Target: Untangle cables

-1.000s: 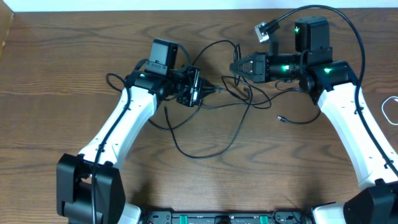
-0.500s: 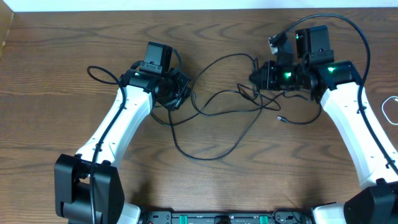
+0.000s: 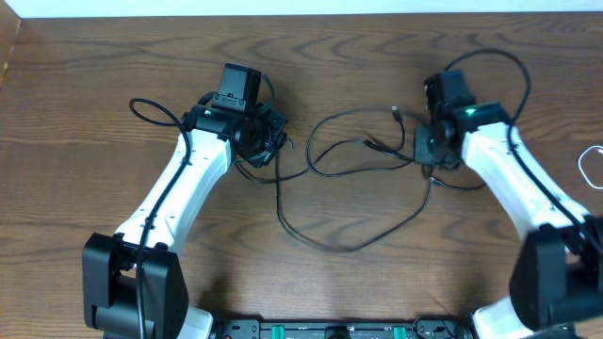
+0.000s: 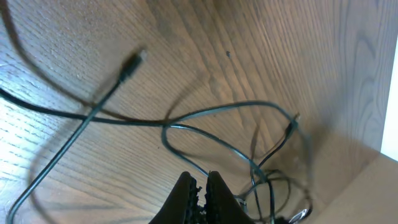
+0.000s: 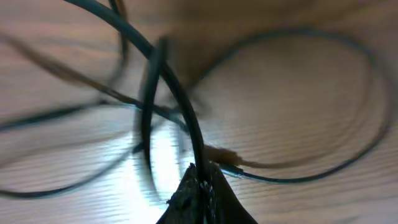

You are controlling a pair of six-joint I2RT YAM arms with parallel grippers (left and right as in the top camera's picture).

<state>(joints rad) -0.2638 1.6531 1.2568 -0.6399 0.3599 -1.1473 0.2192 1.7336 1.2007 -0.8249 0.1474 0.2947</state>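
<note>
The bench [image 3: 94, 94] is brown wood with long wavy grain and a dull sheen; it fills every view.

The left arm [image 3: 179, 188] and the right arm [image 3: 513, 179] have smooth white shells and blocky black joints; they reach in from the near corners, and a green light glows at each wrist.

The black cables [image 3: 350, 249] lie on the wood between the two wrists; they are thin, round and limp; one wide slack loop sags toward the near edge, and smaller loops cross each other higher up in a loose knot.
A white cable [image 3: 589, 165] curls at the far right edge, well apart from the black ones.

The left end effector [image 4: 200, 185] is closed, its dark ridged fingers pressed together; a black strand passes behind the tips, down on the wood.
The right end effector [image 5: 200, 177] is closed too; it grips one glossy black strand that rises in a curve from its tips, with other strands blurred behind.

A small plug end [image 4: 132, 62], narrow and squared off, sticks up above the wood in the left wrist view.
</note>
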